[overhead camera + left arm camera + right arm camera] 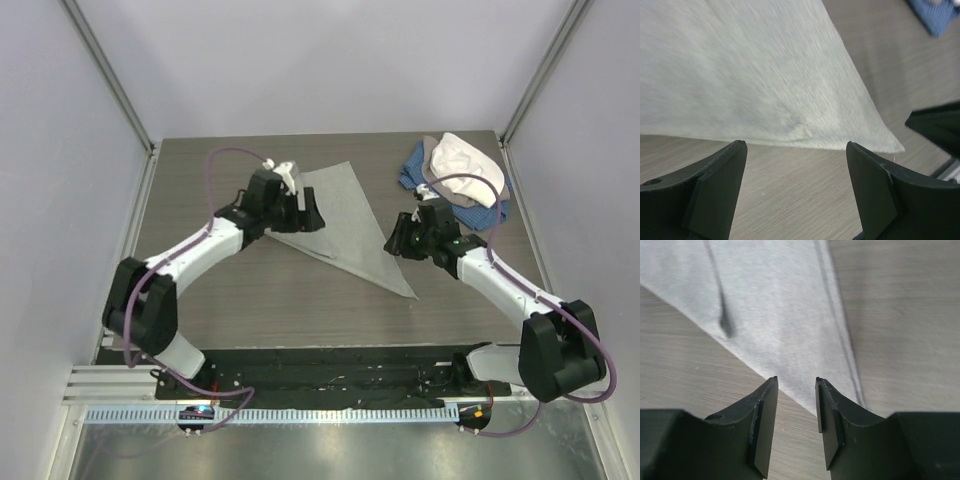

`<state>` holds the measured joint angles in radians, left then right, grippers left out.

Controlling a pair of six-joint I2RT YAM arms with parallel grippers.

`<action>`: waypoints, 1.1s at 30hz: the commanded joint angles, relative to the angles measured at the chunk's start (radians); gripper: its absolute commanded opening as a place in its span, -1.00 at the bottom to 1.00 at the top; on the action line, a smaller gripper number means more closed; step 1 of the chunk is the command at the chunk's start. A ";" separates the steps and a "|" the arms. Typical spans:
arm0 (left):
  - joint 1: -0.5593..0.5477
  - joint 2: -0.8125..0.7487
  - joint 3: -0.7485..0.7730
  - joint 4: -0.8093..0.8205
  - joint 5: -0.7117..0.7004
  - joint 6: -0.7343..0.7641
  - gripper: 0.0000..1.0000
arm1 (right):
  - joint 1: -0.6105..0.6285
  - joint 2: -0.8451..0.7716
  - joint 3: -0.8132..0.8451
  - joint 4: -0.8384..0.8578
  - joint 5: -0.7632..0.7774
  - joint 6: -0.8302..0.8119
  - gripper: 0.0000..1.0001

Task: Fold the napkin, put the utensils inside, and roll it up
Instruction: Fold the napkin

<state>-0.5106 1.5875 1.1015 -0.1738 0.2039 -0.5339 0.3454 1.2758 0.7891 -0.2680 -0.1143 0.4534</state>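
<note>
One view shows triangular napkin [350, 230].

A wood-grain counter [300, 310] boxed in by plain pale walls.
The back wall [320, 60] and the side walls [50, 200] are bare, matte and evenly lit, with soft shadows. Slim metal posts [110, 70] rise from the counter's two far corners. A black strip [330, 370] and a slotted rail [300, 413] run along its near edge.

- Napkin [350, 232]: left portion hidden under left gripper [302, 212] in top view.
- Napkin, wrist views: cropped by frame edges, weave blurred.
- Heaped cloths [936, 15]: blurred, cropped at corner.
</note>
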 commanded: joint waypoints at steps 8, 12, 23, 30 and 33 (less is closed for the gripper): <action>0.381 -0.213 0.098 -0.285 -0.075 0.127 0.78 | -0.158 -0.058 -0.200 -0.160 -0.058 0.165 -0.10; 0.411 -0.228 0.075 -0.270 -0.067 0.140 0.78 | -0.178 -0.075 -0.221 -0.197 -0.045 0.177 -0.10; 0.415 -0.224 0.072 -0.267 -0.047 0.130 0.79 | -0.197 -0.069 -0.235 -0.231 -0.019 0.177 -0.10; 0.415 -0.225 0.072 -0.266 -0.047 0.129 0.79 | -0.200 -0.040 -0.249 -0.221 -0.008 0.169 -0.16; 0.417 -0.225 0.072 -0.266 -0.047 0.127 0.79 | -0.200 -0.029 -0.255 -0.208 -0.027 0.171 -0.27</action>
<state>-0.1020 1.3899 1.1717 -0.4473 0.1425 -0.4114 0.1505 1.2228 0.5499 -0.4885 -0.1440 0.6201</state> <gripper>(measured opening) 0.893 0.403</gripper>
